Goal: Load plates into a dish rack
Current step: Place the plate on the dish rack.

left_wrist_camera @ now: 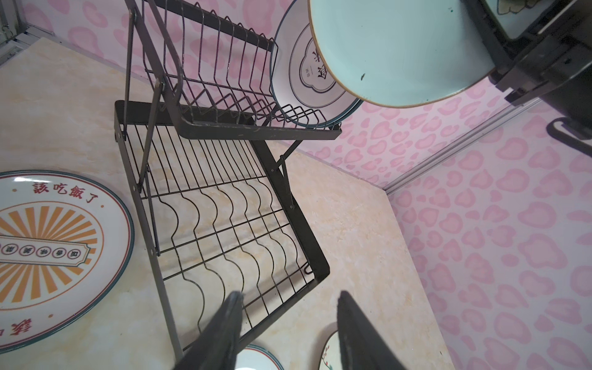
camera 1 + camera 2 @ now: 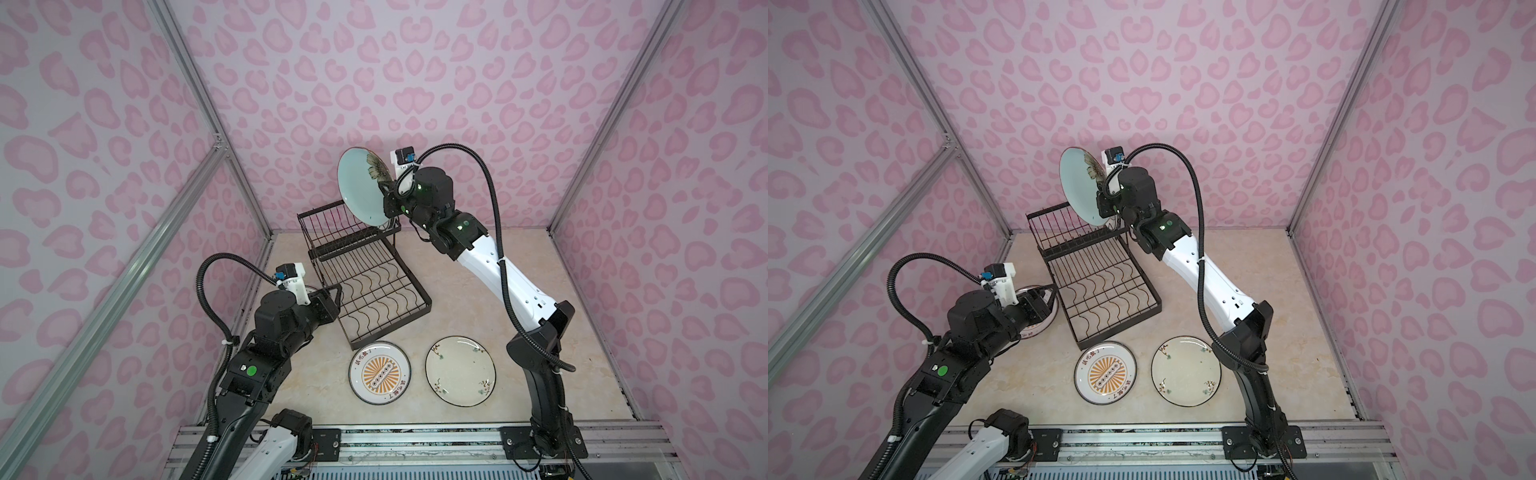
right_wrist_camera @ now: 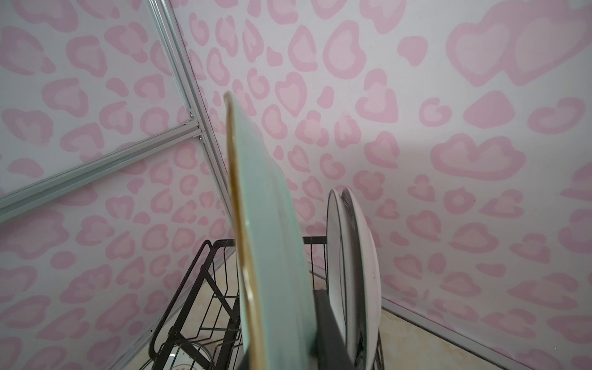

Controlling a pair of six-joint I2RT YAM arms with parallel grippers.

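**Right end effector**: pressed together on the rim of the pale blue-green plate. It holds the plate clear of the worktop, above the dish rack.

- The plate stands on edge and tilted, with its flowered face turned toward the left arm's side.
- Its diameter runs steeply from the top rim, near the back wall, down to the low rim over the raised tier.
- Whether the low rim touches the wires cannot be told.

In the right wrist view the held plate shows edge-on. It is roughly parallel to two white plates standing upright in the tier's slots at the right arm's end, with a narrow gap between it and them. The left wrist view shows the nearer of the two as the quatrefoil plate.

**Open room:** from the held plate to the tier's other end the slots are bare wire. The lower tray, with wavy dividers, is also bare wire and extends toward the arm bases. A strip of bare worktop lies between the rack's right edge and the right arm.

**Left end effector**: fingers spread, nothing between them, poised at the lower tray's edge on the left arm's side. A sunburst plate lies flat on the worktop just beside that edge.

**Near edge:** a second sunburst plate lies flat just beside the tray's near corner. The cream floral plate lies flat next to it, separated by a narrow gap
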